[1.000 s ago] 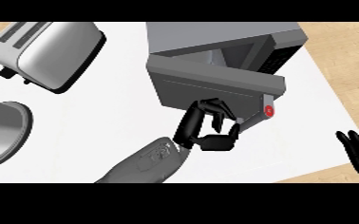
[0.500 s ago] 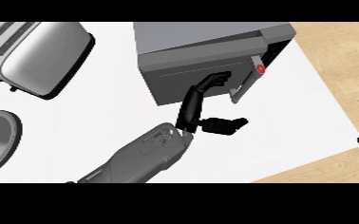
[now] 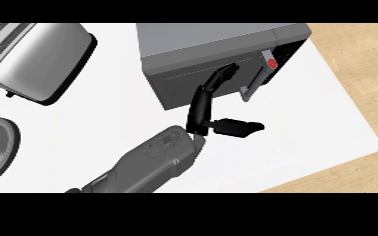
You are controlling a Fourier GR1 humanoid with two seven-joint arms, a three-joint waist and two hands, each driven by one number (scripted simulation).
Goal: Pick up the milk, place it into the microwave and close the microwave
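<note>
Left robot hand (image 3: 204, 106) against microwave door (image 3: 176, 81)

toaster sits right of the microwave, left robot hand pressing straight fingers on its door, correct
No: the head view shows the toaster left of the microwave. The left robot hand does press straight fingers on its door.
</note>
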